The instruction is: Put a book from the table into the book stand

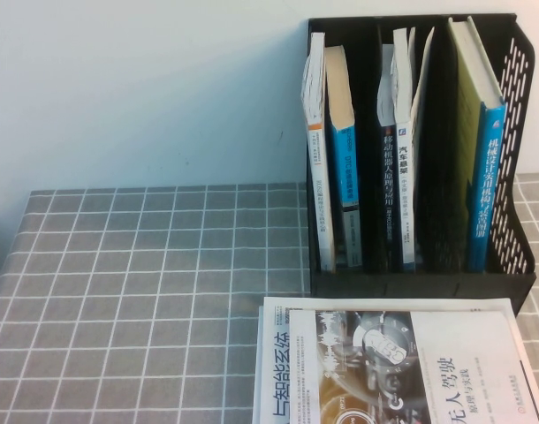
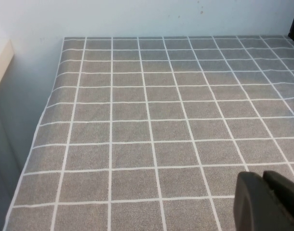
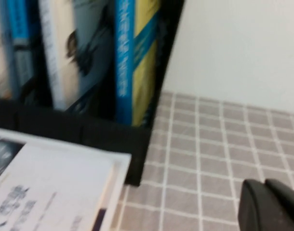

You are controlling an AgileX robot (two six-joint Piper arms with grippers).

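Note:
A white book (image 1: 393, 367) with Chinese print lies flat at the table's front, just before the black book stand (image 1: 517, 230). The stand's three slots hold several upright books; the middle-right slot has room. In the right wrist view the book (image 3: 46, 192) and the stand (image 3: 137, 139) show. My right gripper (image 3: 265, 185) is shut and empty, over the cloth to the right of the stand. My left gripper (image 2: 263, 175) is shut and empty, over bare cloth on the left side. Neither gripper shows in the high view.
A grey checked cloth (image 1: 146, 291) covers the table. A white wall (image 1: 146, 79) stands behind. The table's left edge (image 2: 41, 120) drops off in the left wrist view.

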